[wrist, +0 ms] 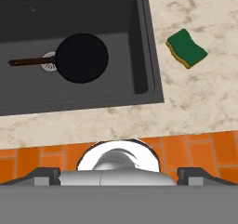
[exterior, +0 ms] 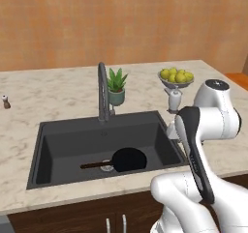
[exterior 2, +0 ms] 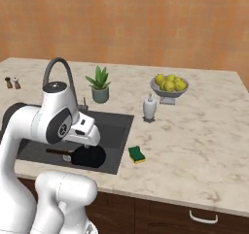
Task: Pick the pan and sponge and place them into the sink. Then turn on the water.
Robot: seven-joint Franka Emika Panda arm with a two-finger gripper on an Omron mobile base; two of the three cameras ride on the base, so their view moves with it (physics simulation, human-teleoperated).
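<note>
Black pan point(wrist: 82, 58) sits flat in the sink point(exterior: 53, 152), partly over the drain point(wrist: 48, 62), handle pointing away from the sponge side. Sponge point(exterior 2: 137, 154) lies green side up on the desk point(exterior 2: 194, 131), just beside the sink's right rim. Gripper point(wrist: 119, 175) released, jaws wide, holding nothing, above the sink's front edge.

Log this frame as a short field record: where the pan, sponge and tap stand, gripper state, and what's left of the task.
pan: lying in the sink, partly over the drain, handle pointing away from the sponge
sponge: on the counter beside the sink, green side up
tap: no water running
gripper: open, holding nothing
other items: potted plant, lemon bowl, white bottle
remaining: sponge into sink, then water on
</note>
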